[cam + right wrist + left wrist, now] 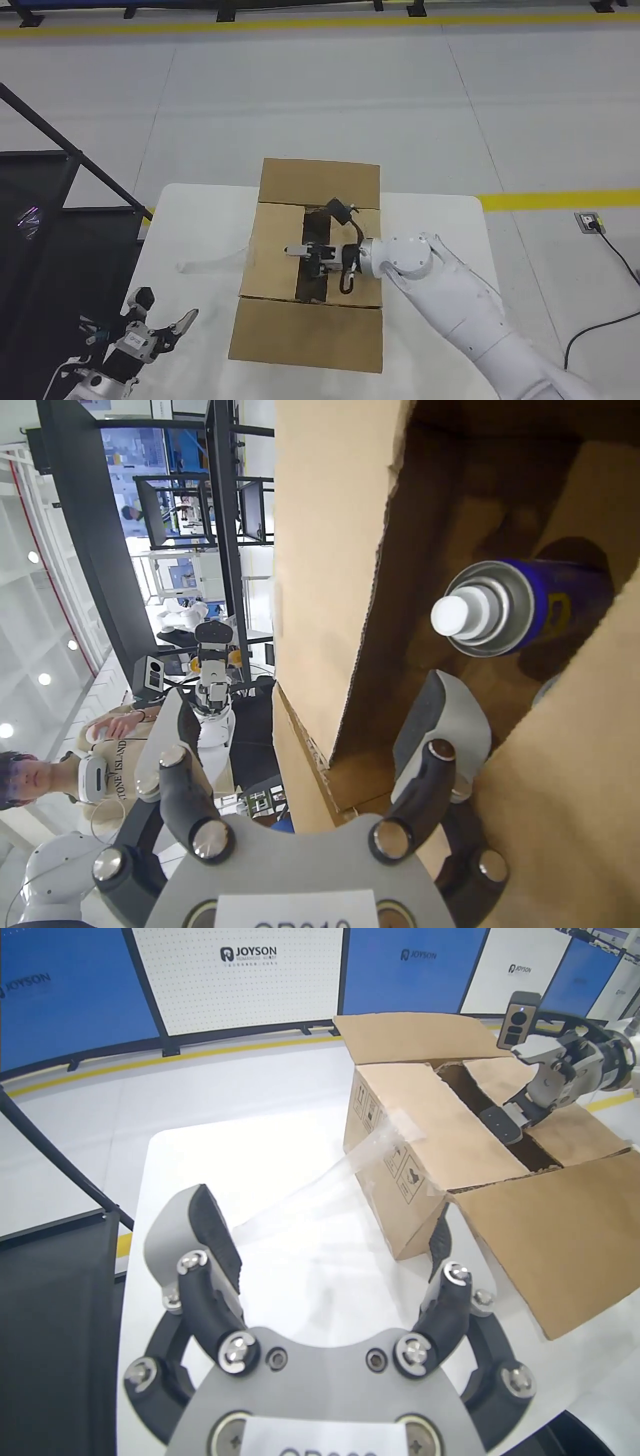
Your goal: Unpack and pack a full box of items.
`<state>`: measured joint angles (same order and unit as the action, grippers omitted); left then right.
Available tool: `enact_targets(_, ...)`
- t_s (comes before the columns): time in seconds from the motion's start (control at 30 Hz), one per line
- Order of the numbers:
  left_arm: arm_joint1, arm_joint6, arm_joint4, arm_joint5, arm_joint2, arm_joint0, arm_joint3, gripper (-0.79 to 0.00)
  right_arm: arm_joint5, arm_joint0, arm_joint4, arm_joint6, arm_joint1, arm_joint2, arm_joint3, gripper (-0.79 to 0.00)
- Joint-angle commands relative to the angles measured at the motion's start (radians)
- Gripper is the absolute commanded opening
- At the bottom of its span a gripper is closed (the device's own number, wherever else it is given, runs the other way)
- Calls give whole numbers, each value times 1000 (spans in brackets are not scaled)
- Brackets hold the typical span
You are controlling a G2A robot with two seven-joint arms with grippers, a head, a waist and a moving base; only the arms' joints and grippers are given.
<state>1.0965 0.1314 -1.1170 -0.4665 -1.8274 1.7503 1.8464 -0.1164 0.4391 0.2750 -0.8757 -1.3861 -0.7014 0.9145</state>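
I see a pale grey floor point(330, 90) crossed by yellow lines, and on it the white table point(200, 220) I'm working at. A black-panelled rack stands off the table's left side.

The cardboard box point(272, 250) sits at the middle of the table. Its two long outer flaps are folded out flat, one on the far side point(320, 182) and one on the near side point(305, 335). The two inner flaps lie nearly level across the top, with a dark slot open between them.

My right arm point(450, 290) comes in from the near right and lies across the box top. The right gripper point(307, 695) is over the slot with its fingers spread wide. One finger point(440, 710) dips into the opening and the other point(172, 725) sits outside, with an inner flap's torn edge running between them. They grip nothing.

The left gripper point(320, 1210) hangs over the table's near left corner, well apart from the box. Its fingers are also wide apart and bare.

A strip of clear tape point(350, 1163) trails from the box's left wall down onto the tabletop.

Inside the box, seen through the slot, is a blue spray can point(540, 605). Its silver rim and white nozzle are turned toward my right wrist camera, just beyond the inner finger. I can't tell whether it touches the finger.
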Motion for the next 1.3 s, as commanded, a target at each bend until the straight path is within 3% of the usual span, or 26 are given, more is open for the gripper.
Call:
enact_targets(0.0,0,-9,-7,0,8,-4,0,0,-34,-11,44,-18,-19,12,-47,0)
enact_targets(0.33,2,-27,-23,-5,35,-14,-1,0,-186,-56,175,-78,-87,27,-167,0)
enact_targets(0.7,4,-65,-98,-11,96,-12,88,0,-245,-69,222,-102,-113,-1,-86,0)
enact_targets(1.07,16,-216,-42,120,202,-152,89,0,-322,-43,191,-11,-132,-17,14,0)
enact_targets(1.27,19,-308,69,127,222,-242,52,0,-362,-54,236,-69,-161,7,-4,0)
